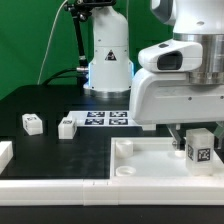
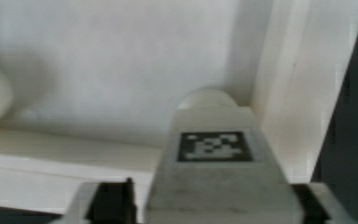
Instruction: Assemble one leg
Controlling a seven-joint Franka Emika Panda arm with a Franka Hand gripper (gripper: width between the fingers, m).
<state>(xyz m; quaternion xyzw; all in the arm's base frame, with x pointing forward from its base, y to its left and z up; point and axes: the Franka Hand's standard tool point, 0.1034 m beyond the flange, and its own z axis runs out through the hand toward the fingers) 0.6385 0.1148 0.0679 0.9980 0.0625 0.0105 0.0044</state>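
My gripper is open around a leg, a small white post with a black-and-white tag. The leg stands upright at the right front corner of the large white recessed panel. In the wrist view the leg runs out from between the dark fingers, and its far end touches or nearly touches the panel's inner corner next to the raised rim. Two more legs lie on the black table at the exterior view's left.
The marker board lies flat on the table behind the panel. The robot's white base stands at the back. A white block sits at the exterior view's left edge. A long white rail runs along the front.
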